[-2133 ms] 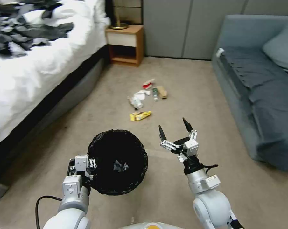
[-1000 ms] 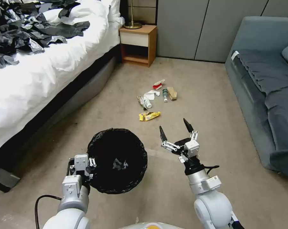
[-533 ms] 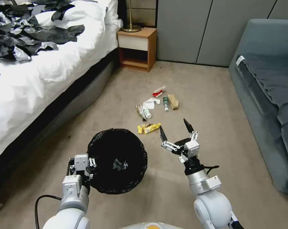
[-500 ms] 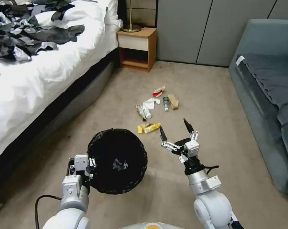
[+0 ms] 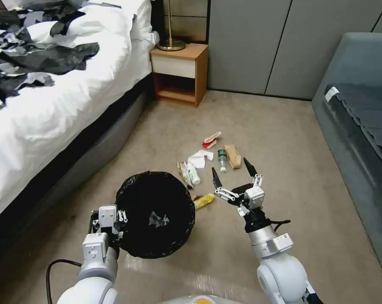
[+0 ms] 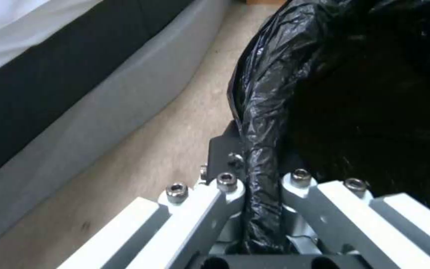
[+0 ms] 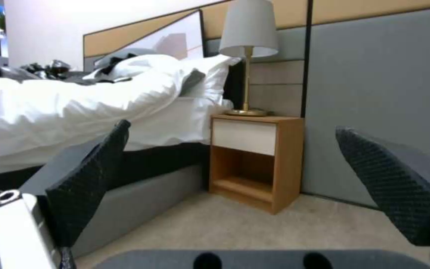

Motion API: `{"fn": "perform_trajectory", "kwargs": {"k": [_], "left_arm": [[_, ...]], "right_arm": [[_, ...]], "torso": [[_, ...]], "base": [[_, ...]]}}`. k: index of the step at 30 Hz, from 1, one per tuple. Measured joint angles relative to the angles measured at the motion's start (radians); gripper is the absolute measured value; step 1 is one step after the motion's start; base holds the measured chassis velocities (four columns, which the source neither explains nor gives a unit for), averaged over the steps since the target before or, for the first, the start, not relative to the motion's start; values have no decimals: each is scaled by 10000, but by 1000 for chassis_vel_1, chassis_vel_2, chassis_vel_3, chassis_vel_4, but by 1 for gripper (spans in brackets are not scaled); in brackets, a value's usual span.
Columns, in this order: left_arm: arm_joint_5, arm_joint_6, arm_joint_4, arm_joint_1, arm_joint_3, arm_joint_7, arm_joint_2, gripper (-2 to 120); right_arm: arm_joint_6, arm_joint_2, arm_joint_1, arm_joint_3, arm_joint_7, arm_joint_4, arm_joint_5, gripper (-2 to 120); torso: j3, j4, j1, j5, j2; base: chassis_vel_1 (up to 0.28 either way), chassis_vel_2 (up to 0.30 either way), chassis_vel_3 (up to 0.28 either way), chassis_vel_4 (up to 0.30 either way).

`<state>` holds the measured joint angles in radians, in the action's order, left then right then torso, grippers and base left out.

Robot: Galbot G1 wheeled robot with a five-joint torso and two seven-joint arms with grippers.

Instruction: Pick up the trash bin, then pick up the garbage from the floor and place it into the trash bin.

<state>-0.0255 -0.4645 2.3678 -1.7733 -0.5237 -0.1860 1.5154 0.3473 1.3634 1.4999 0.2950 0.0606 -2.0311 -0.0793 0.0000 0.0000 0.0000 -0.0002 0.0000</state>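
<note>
My left pincer (image 5: 115, 219) is clamped on the rim of the trash bin (image 5: 155, 213), carrying it low at my left front. My right pincer (image 5: 233, 173) hangs spread wide and empty above the carpet. Just beyond it lie the yellow wrapper (image 5: 204, 200), tissue (image 5: 200, 158), bottle (image 5: 221, 158), brown bag (image 5: 233, 155) and red-and-white packet (image 5: 210, 139).
</note>
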Motion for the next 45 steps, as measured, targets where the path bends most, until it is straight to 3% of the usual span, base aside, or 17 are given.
{"fn": "perform_trajectory", "kwargs": {"k": [13,27,36,39,45], "left_arm": [[10,11,-18,38,-3,-2,-11,1],[120,-23,-23,125,-105,1,-67,1],[189,-44,-23,209,-192,9,-97,1],[251,-57,-32,254,-251,12,-107,1],[255,-62,-97,265,-270,15,-79,1]], "right_arm": [[273,0,-35,-6,218,52,5,100],[760,-369,-87,375,875,593,348,100],[671,-1697,-735,73,1714,1859,590,100],[637,-2554,-1355,-451,2405,2863,767,100],[817,-3233,-2236,-1275,3962,4388,1014,100]], "torso": [[3,1,3,6,0],[0,0,0,2,0],[0,1,0,4,-1],[0,0,0,5,-1],[0,0,0,3,-1]], "base": [[-243,235,229,-243],[17,-21,-21,17],[0,0,0,0],[0,0,0,0],[0,0,0,0]]}}
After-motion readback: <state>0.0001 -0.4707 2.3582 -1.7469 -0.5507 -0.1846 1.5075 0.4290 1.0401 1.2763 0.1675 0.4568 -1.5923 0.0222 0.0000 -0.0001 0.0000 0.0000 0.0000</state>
